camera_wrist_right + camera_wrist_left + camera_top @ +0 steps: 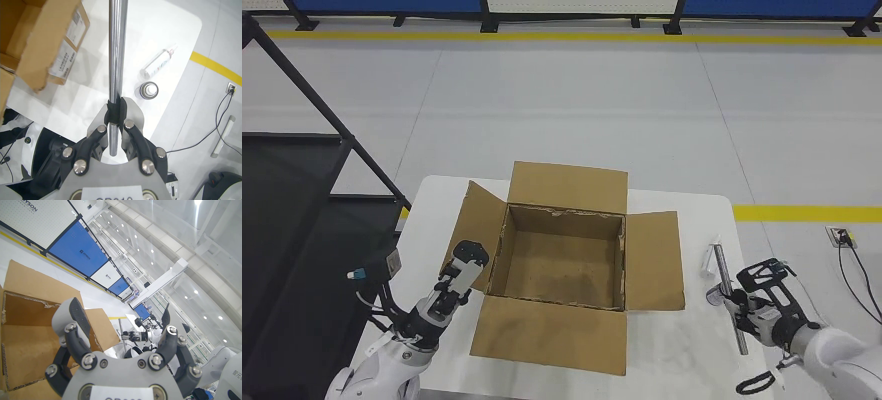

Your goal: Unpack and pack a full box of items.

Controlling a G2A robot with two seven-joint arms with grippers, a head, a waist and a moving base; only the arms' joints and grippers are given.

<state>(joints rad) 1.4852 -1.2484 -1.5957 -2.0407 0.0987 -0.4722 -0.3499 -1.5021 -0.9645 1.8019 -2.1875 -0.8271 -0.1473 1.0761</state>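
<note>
Right wrist view: box (37, 37) label (65, 58), perhaps barcoded.

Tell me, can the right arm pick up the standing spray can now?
Probably not yet. The right gripper is shut on the metal rod, so it cannot grasp more. The spray can stands close by on the table, beside a lying bottle, with nothing in the way.

One cardboard box (552, 340), one metal rod (115, 47), one bottle (159, 61), one can (146, 90).

The box (567, 187) is matt cardboard, the rod (115, 47) glossy metal.
</note>
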